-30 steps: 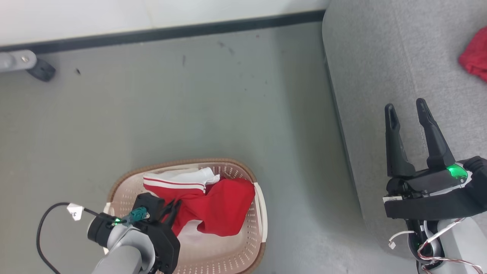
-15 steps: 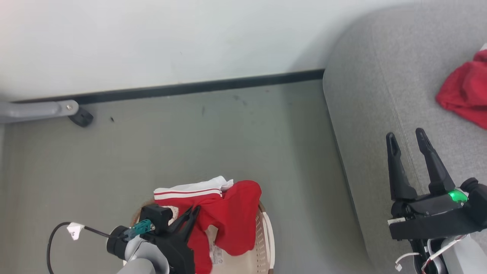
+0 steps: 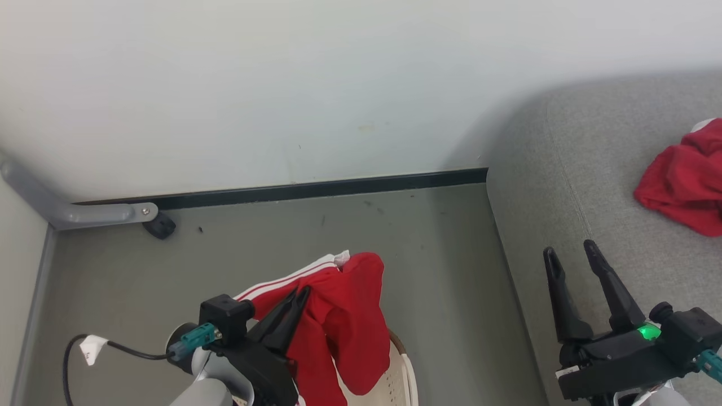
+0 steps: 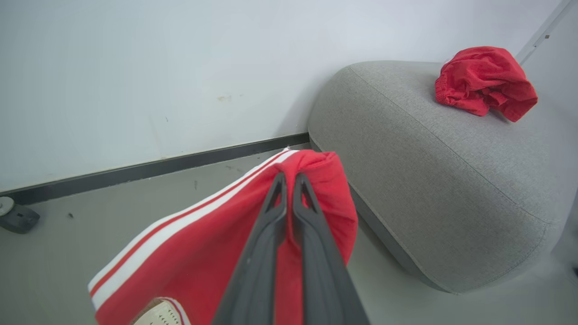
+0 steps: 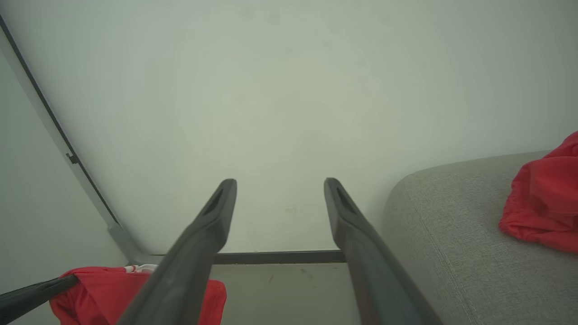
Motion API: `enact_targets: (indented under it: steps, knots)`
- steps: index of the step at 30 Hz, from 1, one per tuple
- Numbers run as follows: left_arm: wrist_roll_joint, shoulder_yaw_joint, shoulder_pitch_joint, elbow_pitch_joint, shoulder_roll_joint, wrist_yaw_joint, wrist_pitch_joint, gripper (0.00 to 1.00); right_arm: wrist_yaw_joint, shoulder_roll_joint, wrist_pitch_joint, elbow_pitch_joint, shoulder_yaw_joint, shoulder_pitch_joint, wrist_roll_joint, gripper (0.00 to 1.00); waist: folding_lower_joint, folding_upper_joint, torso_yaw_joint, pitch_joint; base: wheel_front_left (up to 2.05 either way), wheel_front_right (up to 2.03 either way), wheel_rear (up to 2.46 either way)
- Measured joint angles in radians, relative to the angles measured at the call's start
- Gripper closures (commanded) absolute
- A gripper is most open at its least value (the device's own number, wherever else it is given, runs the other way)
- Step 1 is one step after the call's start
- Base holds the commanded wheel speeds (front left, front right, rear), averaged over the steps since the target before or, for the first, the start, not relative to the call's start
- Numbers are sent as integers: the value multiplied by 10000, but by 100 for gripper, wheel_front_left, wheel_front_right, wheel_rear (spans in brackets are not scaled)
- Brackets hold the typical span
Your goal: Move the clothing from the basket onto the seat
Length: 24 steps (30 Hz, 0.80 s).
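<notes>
My left gripper [image 3: 300, 293] is shut on a red garment with white stripes [image 3: 344, 316], which hangs from its fingers above the basket [image 3: 405, 379]; just a cream corner of the basket shows at the bottom edge. In the left wrist view the gripper [image 4: 289, 178] pinches the same striped red garment [image 4: 194, 253]. Another red garment [image 3: 682, 180] lies crumpled on the grey seat [image 3: 564, 169] at the right, also seen as a red bundle [image 4: 485, 81] on the seat [image 4: 433, 171]. My right gripper [image 3: 571, 252] is open over the seat's near edge, with nothing between its fingers [image 5: 212, 216].
A pale wall with a dark baseboard [image 3: 316, 189] runs behind the grey floor [image 3: 338, 237]. A grey metal leg with a black caster [image 3: 159, 226] stands at the left by the wall. The seat's rounded side [image 3: 507, 254] borders the open floor.
The head camera has tilted up, showing more wall. My left gripper has lifted the striped red garment up out of the basket. The right gripper stays open.
</notes>
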Motion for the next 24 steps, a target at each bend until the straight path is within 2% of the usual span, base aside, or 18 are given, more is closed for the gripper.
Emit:
enact_targets:
  steps: [8, 24]
  knots:
    - [-15, 616, 318, -1572, 374, 102, -2, 100, 0, -159, 2, -90, 546, 164, 205, 0, 0, 0, 61, -586, 0, 0, 0]
    - [29, 1097, 334, -3910, 771, 777, 0, 100, 0, -545, 2, -286, 1482, 285, 543, 0, 1, 2, -94, -745, 0, 0, 0]
